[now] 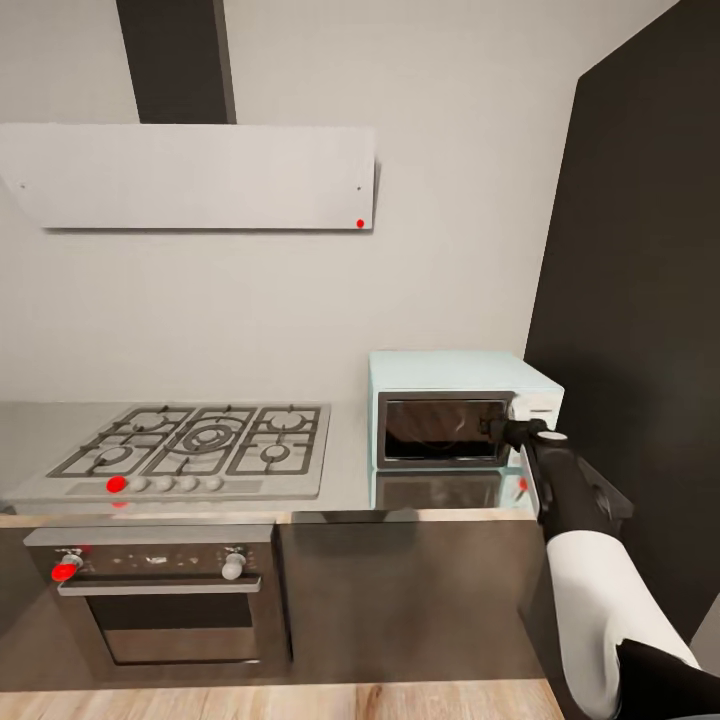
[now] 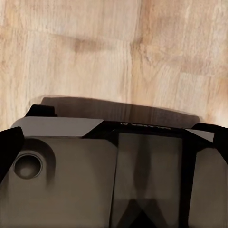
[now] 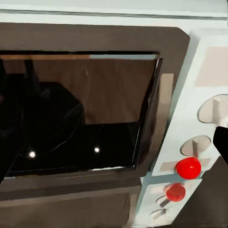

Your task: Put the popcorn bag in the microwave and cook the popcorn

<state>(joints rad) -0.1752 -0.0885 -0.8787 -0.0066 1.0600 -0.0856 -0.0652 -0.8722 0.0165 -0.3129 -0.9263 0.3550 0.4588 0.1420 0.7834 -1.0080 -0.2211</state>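
The pale mint-blue microwave (image 1: 450, 372) stands on the grey steel countertop (image 1: 345, 470) to the right of the hob, with its dark glass door closed. My right gripper (image 1: 508, 431) is at the door's right edge, beside the white knob panel (image 1: 535, 410). In the right wrist view the microwave door (image 3: 95, 38) is very close. One black finger (image 3: 221, 142) sits next to the panel's red knob (image 3: 188, 167), so the jaws look open. The popcorn bag and the popcorn are out of view. Wide-apart left fingers (image 2: 9, 147) hang over the wood floor.
A gas hob (image 1: 200, 445) with black grates lies left of the microwave, above a black oven (image 1: 170, 600) with a steel handle. A white slanted hood (image 1: 190, 175) hangs on the wall. A tall dark cabinet (image 1: 640, 300) stands right of the microwave.
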